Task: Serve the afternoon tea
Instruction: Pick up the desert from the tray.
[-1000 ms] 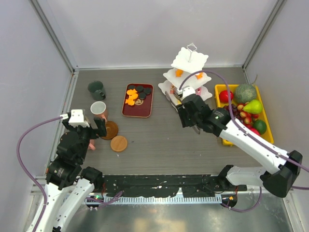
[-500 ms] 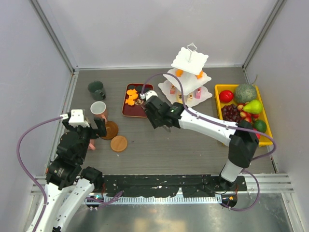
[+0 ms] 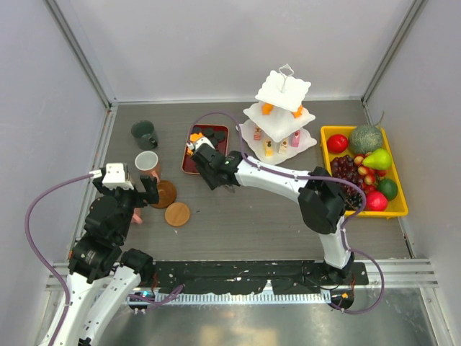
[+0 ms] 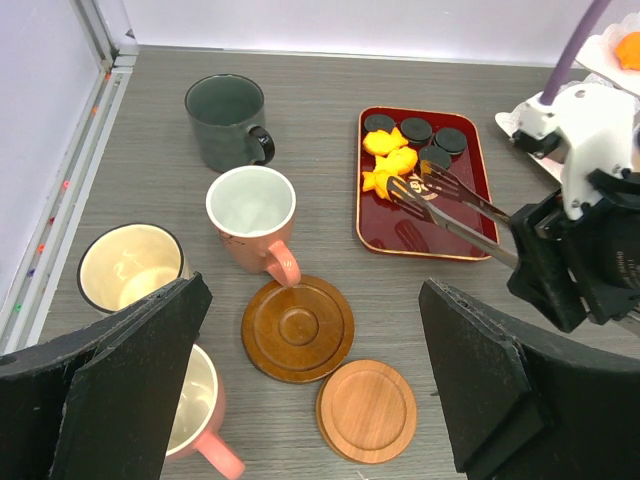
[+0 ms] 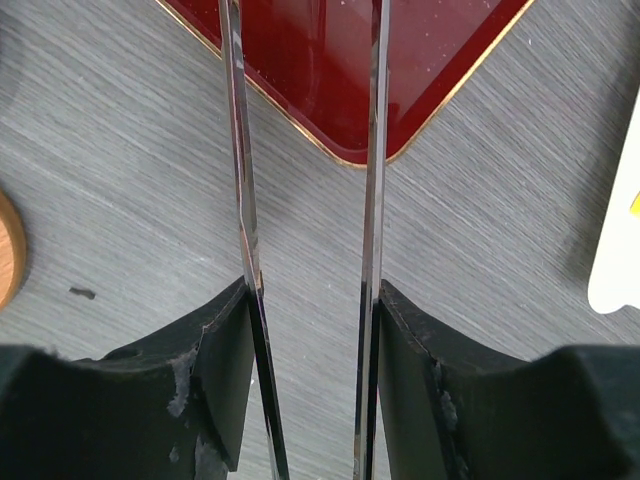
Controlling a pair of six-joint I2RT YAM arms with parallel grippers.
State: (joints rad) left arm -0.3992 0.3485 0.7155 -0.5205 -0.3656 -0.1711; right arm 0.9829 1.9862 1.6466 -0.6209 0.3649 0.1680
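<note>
Left claw [image 4: 315, 300] gapes wide, gripping nothing, above the mugs [image 4: 250, 205], which are empty. Dark red tray [image 4: 385, 235]: black round sweets [image 4: 415, 130] and orange sweets [image 4: 400, 160] (tong tips just over them). Right claw [image 5: 312, 300] is clamped on the metal tongs [image 4: 408, 192]. White three-tier stand [image 3: 284, 90]: orange on the middle tier, pink-yellow sweets [image 3: 269, 149] on the bottom. Yellow tray [image 3: 395, 212]: fruit [image 3: 367, 137].

Count: four mugs, two coasters [image 4: 298, 328], four black and three orange on the tray, two orange and four pink-yellow on the stand.

Mugs [image 4: 250, 215] and coasters [image 4: 298, 328] crowd beneath the left pincer [image 4: 315, 375].
</note>
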